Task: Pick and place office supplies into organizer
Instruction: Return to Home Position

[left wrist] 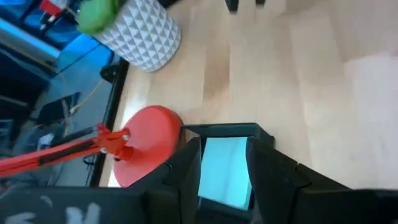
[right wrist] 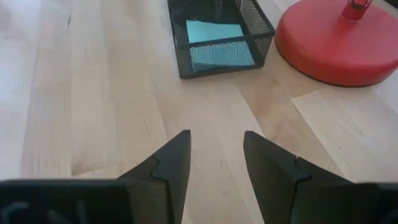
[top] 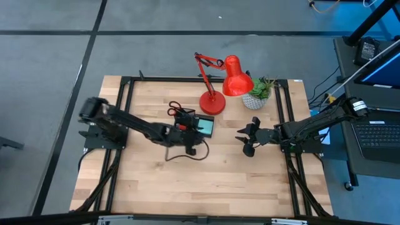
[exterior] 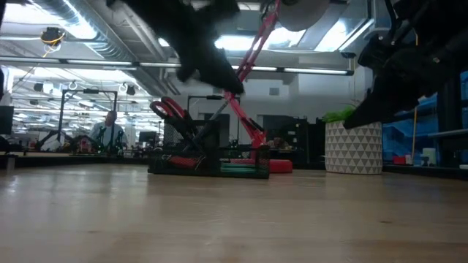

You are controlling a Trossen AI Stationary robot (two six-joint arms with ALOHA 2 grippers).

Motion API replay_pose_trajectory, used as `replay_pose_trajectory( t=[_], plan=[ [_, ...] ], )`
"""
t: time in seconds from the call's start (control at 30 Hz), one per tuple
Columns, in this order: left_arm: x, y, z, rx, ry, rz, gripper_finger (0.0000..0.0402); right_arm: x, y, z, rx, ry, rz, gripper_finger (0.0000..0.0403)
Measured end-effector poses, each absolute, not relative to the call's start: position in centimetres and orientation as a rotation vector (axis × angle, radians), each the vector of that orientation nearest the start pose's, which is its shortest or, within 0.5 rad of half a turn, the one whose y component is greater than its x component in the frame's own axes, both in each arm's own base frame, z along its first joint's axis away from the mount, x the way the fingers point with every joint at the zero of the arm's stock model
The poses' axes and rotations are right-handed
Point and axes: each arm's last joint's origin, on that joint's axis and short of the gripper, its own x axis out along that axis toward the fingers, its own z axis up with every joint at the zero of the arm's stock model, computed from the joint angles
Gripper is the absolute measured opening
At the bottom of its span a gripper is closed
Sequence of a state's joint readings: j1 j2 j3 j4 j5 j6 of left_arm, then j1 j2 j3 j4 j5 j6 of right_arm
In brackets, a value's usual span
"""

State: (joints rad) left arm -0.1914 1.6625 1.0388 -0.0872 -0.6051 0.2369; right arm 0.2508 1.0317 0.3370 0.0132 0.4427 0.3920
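Table (top: pixel 206 181): sticky pad (right wrist: pixel 214 31) inside organizer (right wrist: pixel 227 56)

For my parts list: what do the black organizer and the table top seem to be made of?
Organizer: probably black metal mesh, since the cyan pad shows through its wall. Table top: light wood, matte, with grain and plank seams.

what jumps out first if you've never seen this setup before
The red desk lamp at the table's far edge grabs the eye first, its round base beside the black organizer. Next comes the cyan sticky-note pad lying in the organizer's end compartment. The left gripper hovers open over it, and the right gripper hangs open over bare wood nearby.
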Motion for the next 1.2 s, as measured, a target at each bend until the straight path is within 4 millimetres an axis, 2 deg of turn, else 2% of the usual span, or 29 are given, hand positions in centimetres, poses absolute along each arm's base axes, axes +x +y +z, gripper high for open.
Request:
replay_pose_trajectory(
  t=[0.2, 0.33, 0.5, 0.73, 0.93, 1.2],
  plan=[
    [29.7, -2.2, 26.2, 0.436, 0.611, 0.37, 0.012, 18.0, 2.8, 16.7, 0.129, 0.56, -0.315, 0.0152],
    [25.9, -0.9, 27.5, 0.322, 0.517, 0.334, 0.012, 17.5, 1.9, 18.0, 0.096, 0.495, -0.329, 0.0152],
    [21.5, 0.0, 27.0, 0.264, 0.428, 0.37, 0.0118, 15.8, 0.8, 19.4, 0.081, 0.452, -0.352, 0.0152],
    [16.7, 0.6, 25.0, 0.196, 0.288, 0.404, 0.0118, 13.0, -0.1, 20.8, 0.13, 0.406, -0.314, 0.0152],
    [14.0, 0.8, 23.3, 0.111, 0.21, 0.408, 0.0118, 10.9, -0.3, 21.5, 0.14, 0.348, -0.313, 0.0152],
    [11.6, 0.9, 22.8, 0.104, 0.114, 0.415, 0.0118, 8.5, -0.5, 22.3, 0.166, 0.232, -0.303, 0.0152]
  ],
)
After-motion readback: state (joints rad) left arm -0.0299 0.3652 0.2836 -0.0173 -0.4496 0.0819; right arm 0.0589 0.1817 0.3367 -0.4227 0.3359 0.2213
